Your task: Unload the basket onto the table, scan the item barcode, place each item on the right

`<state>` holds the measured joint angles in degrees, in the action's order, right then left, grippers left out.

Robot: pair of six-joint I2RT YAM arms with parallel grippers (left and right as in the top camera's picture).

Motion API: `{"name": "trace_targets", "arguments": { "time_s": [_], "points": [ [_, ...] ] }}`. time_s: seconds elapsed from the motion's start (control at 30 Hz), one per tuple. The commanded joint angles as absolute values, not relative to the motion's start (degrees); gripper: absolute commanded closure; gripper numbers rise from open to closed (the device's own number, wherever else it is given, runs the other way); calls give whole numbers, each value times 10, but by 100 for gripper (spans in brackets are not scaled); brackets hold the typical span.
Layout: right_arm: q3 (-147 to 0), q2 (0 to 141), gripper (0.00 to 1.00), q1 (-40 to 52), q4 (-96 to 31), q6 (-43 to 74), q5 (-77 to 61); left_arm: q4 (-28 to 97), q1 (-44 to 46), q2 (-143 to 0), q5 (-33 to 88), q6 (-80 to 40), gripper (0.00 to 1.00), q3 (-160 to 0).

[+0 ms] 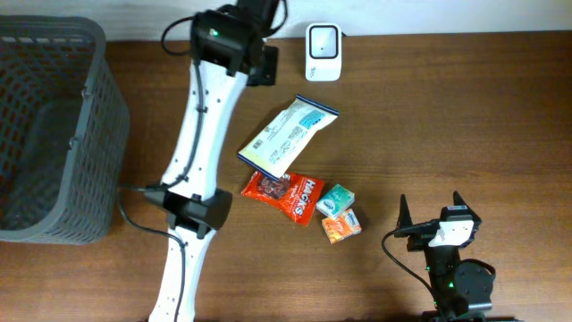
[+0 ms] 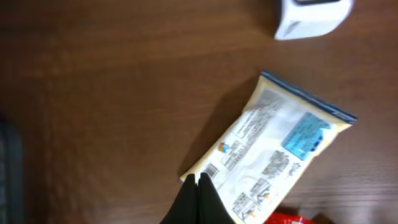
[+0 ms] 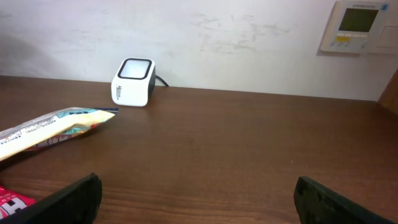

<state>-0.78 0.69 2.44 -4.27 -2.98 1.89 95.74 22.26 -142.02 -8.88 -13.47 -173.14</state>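
You have, it seems, nothing scanned yet — your left gripper (image 2: 200, 186) is closed on nothing, the right gripper (image 3: 199, 199) stands wide and empty, and the white pouch (image 1: 288, 136) lies on the table (image 1: 447, 116) near the scanner (image 1: 323, 52).

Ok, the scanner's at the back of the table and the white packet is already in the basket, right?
No. The white packet isn't in the basket; it lies on the table between the scanner and the red packet, as the overhead view shows. The scanner is at the back of the table.
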Motion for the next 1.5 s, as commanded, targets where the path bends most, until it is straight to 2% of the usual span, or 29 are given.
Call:
{"name": "trace_targets", "arguments": {
  "time_s": [0.0, 0.23, 0.53, 0.83, 1.0, 1.2, 1.4, 1.47],
  "points": [
    [-3, 4, 2, 22, -45, -25, 22, 932, 221, -1455, 4, -147, 100, -1683],
    [-3, 4, 2, 22, -45, -25, 22, 872, 244, -1513, 13, -147, 100, -1632],
    [-3, 4, 2, 22, -45, -25, 22, 851, 288, -1600, 151, -147, 100, -1631],
    [-3, 4, 2, 22, -45, -25, 22, 827, 363, -1605, 153, -83, 100, -1631],
    [-3, 4, 2, 22, -45, -25, 22, 836, 373, -1603, 150, -57, 100, -1660],
    [-3, 4, 2, 22, -45, -25, 22, 909, 331, -1589, 81, -57, 100, -1802],
    [-3, 4, 2, 22, -45, -25, 22, 968, 269, -1561, -73, -144, 100, -1790],
    [-3, 4, 2, 22, -45, -25, 22, 967, 256, -1562, -73, -162, 100, -1764]
  ]
}}
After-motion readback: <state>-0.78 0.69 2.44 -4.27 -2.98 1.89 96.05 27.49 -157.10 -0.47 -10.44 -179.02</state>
